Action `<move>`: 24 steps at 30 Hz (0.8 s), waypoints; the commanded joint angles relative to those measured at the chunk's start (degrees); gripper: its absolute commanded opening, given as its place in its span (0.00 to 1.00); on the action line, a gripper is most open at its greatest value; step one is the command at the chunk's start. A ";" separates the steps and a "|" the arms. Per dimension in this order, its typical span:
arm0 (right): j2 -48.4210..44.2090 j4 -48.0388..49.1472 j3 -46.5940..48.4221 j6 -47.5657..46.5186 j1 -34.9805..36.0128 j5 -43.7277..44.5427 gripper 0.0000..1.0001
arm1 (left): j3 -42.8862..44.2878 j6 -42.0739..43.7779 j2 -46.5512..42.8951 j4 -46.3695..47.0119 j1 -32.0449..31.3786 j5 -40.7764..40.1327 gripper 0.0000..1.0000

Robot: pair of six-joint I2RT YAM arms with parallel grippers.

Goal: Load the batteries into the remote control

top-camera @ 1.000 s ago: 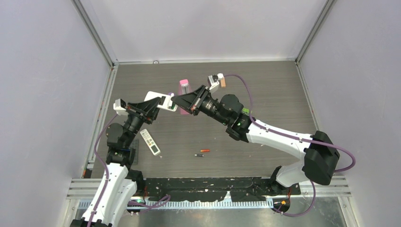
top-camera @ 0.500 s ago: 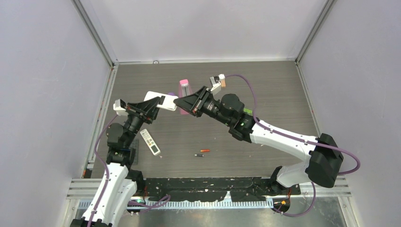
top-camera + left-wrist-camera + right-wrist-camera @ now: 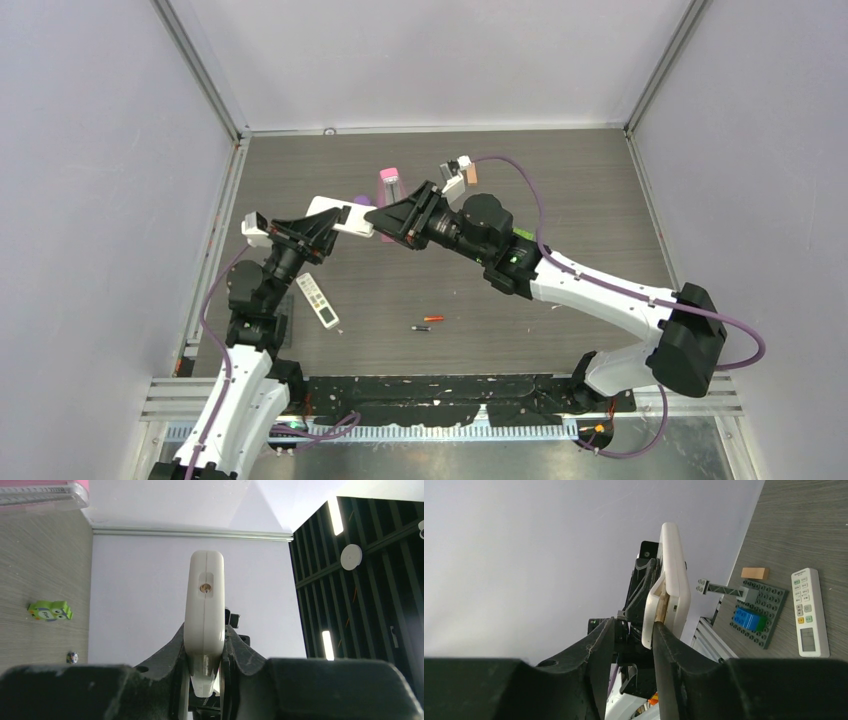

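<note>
Two batteries lie loose on the table, in the open and well apart from both grippers, so none is loaded yet. My left gripper is pressed together on the white remote and holds it up off the table, left of centre. My right gripper meets the remote's right-hand end with its jaws spread and nothing pinched between them. I judge the step in hand to be opening the battery bay. The right wrist view shows a thin back cover standing slightly proud of the remote body, with the tip of one finger just beside it or touching it; I cannot tell which. The next move calls for working that cover fully clear while the left arm keeps the remote steady, and only then reaching near for a battery. The top view gives me the batteries and a second remote lying flat near the left arm, but not the cover. The left wrist view shows the remote edge-on, clamped low on both sides, and a green owl toy on the table. The right wrist view shows a brick plate and a tan block.
</note>
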 commanded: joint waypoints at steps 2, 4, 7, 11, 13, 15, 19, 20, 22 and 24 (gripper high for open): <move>-1.96 -9.70 3.64 -3.03 0.10 0.55 0.49 | 0.70 -0.54 -1.48 4.44 -0.18 0.05 0.00; -2.34 -11.33 4.09 -3.82 0.02 0.78 0.51 | 0.69 -0.32 -1.49 4.26 -0.19 -0.16 0.00; -2.81 -13.19 4.82 -4.47 -0.14 0.83 0.52 | 0.71 0.16 -1.27 4.21 -0.20 -0.17 0.00; -3.45 -13.89 5.32 -5.13 -0.37 0.85 0.52 | -0.14 0.02 -0.98 4.93 -0.23 -0.16 0.00; -3.27 -14.99 5.98 -5.50 -0.49 0.68 0.52 | -0.69 -0.29 -0.73 5.52 -0.18 -0.08 0.00; -2.87 -15.19 6.29 -5.48 -0.56 0.09 0.52 | -0.71 -0.51 -0.45 6.06 -0.21 0.14 0.00; -2.24 -15.10 6.25 -5.17 -0.52 -0.46 0.54 | -0.76 -0.33 -0.32 6.19 -0.22 0.34 0.00; -2.18 -15.06 6.24 -5.35 -0.52 -0.47 0.54 | -0.80 -0.35 -0.36 6.22 -0.18 0.44 0.00; -1.93 -15.11 6.43 -5.65 -0.59 -0.55 0.56 | -0.96 -0.37 -0.36 6.19 -0.18 0.73 0.00; -1.43 -15.40 6.94 -5.95 -0.68 -0.75 0.58 | -1.08 -0.31 -0.47 6.23 -0.24 0.99 0.00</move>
